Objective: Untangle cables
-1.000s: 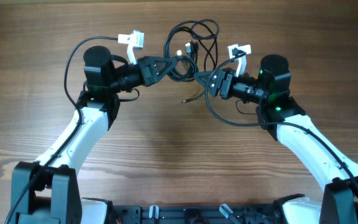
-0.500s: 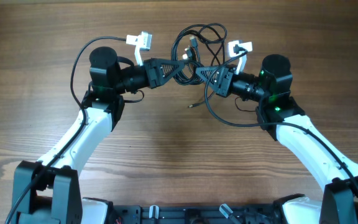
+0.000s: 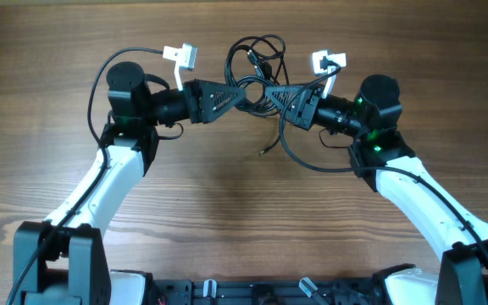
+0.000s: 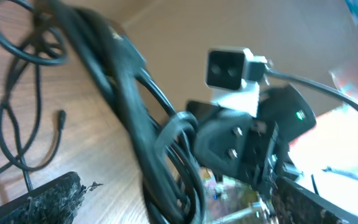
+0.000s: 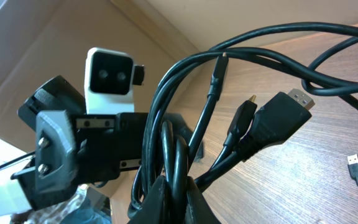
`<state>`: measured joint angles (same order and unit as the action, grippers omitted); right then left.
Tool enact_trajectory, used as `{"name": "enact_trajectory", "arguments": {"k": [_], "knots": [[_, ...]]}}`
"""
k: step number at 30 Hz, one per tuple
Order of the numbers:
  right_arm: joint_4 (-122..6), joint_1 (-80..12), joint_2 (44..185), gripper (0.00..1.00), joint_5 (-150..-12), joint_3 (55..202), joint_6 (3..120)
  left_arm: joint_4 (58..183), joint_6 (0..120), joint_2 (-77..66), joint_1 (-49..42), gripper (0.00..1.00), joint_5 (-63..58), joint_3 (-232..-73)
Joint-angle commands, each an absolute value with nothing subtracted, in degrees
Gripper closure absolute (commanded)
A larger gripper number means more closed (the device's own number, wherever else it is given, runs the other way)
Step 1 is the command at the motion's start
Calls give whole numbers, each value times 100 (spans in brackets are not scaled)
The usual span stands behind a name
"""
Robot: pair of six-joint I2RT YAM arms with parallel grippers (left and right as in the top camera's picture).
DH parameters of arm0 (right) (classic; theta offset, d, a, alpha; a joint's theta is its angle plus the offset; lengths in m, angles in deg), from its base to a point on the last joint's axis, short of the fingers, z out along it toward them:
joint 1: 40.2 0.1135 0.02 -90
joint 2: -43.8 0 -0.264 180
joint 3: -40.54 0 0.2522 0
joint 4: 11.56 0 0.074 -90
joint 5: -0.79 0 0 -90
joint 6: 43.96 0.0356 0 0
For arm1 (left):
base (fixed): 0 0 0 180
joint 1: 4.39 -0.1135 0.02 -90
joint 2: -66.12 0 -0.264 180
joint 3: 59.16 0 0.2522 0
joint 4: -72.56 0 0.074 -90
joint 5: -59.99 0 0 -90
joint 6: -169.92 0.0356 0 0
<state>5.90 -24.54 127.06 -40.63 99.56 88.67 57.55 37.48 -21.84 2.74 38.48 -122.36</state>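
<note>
While the right gripper (image 3: pixel 281 98) keeps its fingers (image 5: pixel 157 202) pressed together on a handful of strands, the left gripper (image 3: pixel 242 91) sits just beside it. The left's fingers (image 4: pixel 39 199) are spread wide and hold nothing; the strands only run between them. We find the cables (image 3: pixel 257 61) as one looped bundle at the far middle of the table (image 3: pixel 227 212), partly lifted between the two grippers. One loose plug end (image 3: pixel 263 152) trails toward the near side.

Our worry is the right grip. It clamps several strands at once, so a pull to the right would likely drag the whole bundle or tighten the knot rather than free one cord. If the left closes where it is, it may catch those same strands. The wide flat plug (image 5: pixel 283 118) could also snag in a loop. We judge the grippers close enough to knock together.
</note>
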Motion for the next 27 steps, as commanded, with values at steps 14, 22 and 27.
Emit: {"name": "enact_trajectory", "arguments": {"k": [14,22,27], "knots": [[-407,-2710,12684,96,-5171,10004,11217,7427,8695,-2151,405,0,2460,-12275],[-1237,-2710,12684,96,-5189,10004,11199,7678,10804,-2151,1201,0,270,-12275],[-1250,-2710,12684,96,-4834,10004,10600,7676,12139,-2151,1199,0,183,-12275]]}}
